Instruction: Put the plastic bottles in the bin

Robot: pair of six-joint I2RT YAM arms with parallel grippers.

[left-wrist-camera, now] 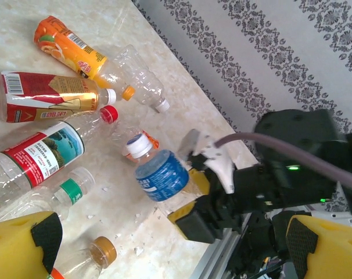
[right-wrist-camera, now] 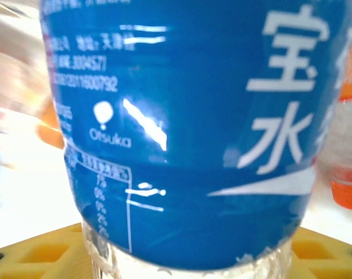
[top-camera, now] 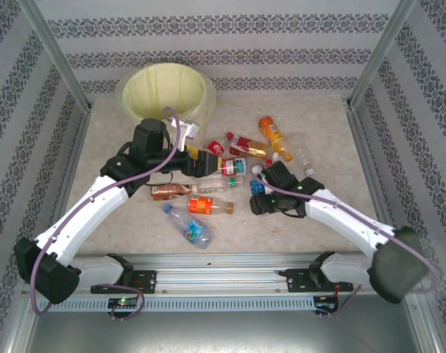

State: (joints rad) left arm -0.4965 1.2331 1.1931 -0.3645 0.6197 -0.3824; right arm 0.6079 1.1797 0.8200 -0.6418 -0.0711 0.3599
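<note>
I am holding my left jaws spread as wide as they go, with nothing between them; their yellow pads (left-wrist-camera: 16,241) are showing at the two bottom corners of the left wrist view. In the overhead view they are hanging over the pile of plastic bottles (top-camera: 234,163) at mid-frame. I am gripping a blue-labelled bottle (left-wrist-camera: 160,175) in my right jaws, which are partly closed, with a yellow finger (left-wrist-camera: 197,181) pressing on its body. That bottle is sitting right of centre in the overhead view, and its label is crowding the right wrist view. Up and left of it in the left wrist view, four bottles are lying close together on the marbled worktop (left-wrist-camera: 129,226): an orange-labelled bottle (left-wrist-camera: 65,47), a red-and-gold one (left-wrist-camera: 45,99), a clear white-capped one (left-wrist-camera: 135,72) and a red-capped one (left-wrist-camera: 45,150). The bin (top-camera: 201,103), lined in pale yellow, is standing at the upper left of the overhead view, well apart from the gripped bottle.
</note>
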